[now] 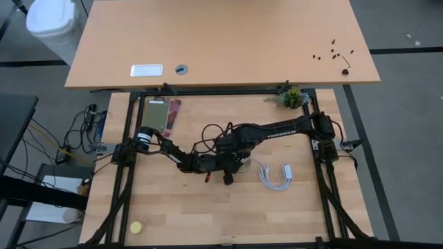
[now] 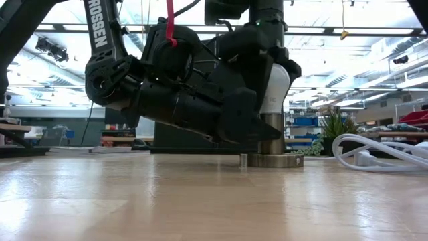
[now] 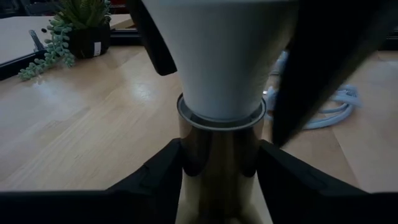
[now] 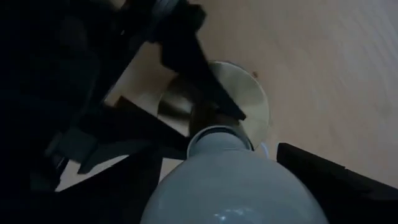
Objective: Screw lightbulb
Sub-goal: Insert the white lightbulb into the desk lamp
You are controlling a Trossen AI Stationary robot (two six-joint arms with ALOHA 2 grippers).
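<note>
You are working near the middle of the table, a little toward its right edge, where the lightbulb is standing upright in the socket, its white neck sitting in the collar of the metal stem. The left gripper is clamping that stem, one dark finger pressing on each side of it just below the collar. The right gripper is hanging over the bulb's dome with its fingers spread apart, one dark finger standing clear of the glass, so it is gripping nothing. The risk I would watch: if you are closing again off-centre, the fingers could be pushing the bulb sideways and cross-threading it, or slipping on the smooth dome; and if the left grip is loosening, the whole socket would be turning with the bulb and dragging the white cable lying just beside it. The threads are hidden inside the stem, so how far the bulb is seated cannot be told; in the low view the arms are covering most of the bulb, and from above they are masking the joint entirely.
</note>
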